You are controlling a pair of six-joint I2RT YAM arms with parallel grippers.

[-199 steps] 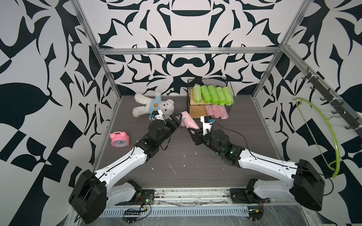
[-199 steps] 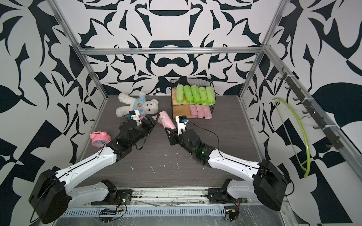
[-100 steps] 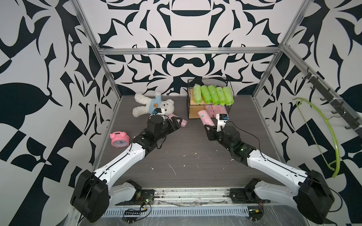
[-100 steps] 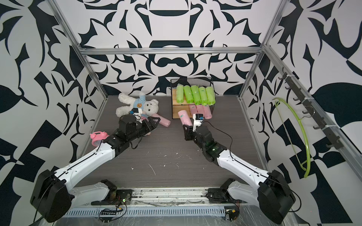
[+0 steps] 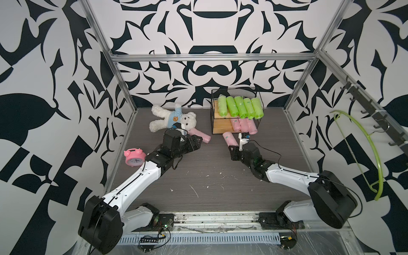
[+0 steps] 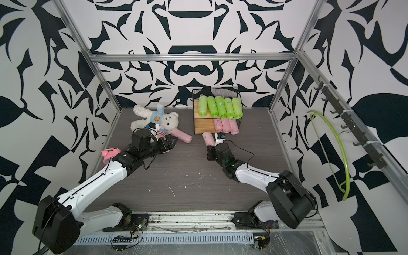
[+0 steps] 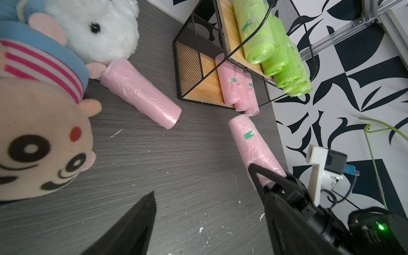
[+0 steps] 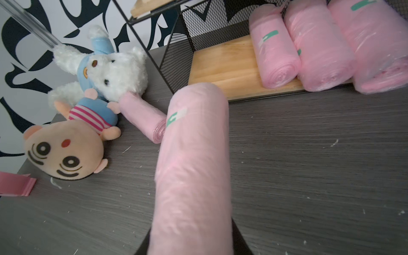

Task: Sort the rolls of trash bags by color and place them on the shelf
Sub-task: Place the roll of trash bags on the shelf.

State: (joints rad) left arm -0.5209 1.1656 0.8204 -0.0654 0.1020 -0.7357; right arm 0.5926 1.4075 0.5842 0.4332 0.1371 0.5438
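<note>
The shelf [image 5: 215, 113] stands at the back, with several lime green rolls of trash bags [image 5: 240, 107] on its top board. Three pale pink rolls [image 5: 244, 125] lie on the right of its lower board [image 8: 220, 64]. My right gripper [image 5: 234, 148] is shut on another pink roll [image 8: 194, 165], held lengthwise. That roll's far end is just in front of the board's bare left part. A loose pink roll [image 7: 141, 92] lies on the table against the teddy bear [image 5: 170, 119]. My left gripper [image 7: 208, 198] is open and empty, just short of that loose roll [image 5: 201, 135].
A soft doll with a striped shirt [image 8: 64, 152] lies beside the teddy, under my left wrist. A pink alarm clock [image 5: 134, 156] stands by the left wall. A green hanger [image 5: 362, 150] hangs on the right wall's hook rail. White specks litter the grey table [image 5: 209, 176].
My right gripper has carried its pink roll from the table's middle rightward to the shelf's front. My left arm has barely moved, and its gripper still sits by the loose pink roll.
</note>
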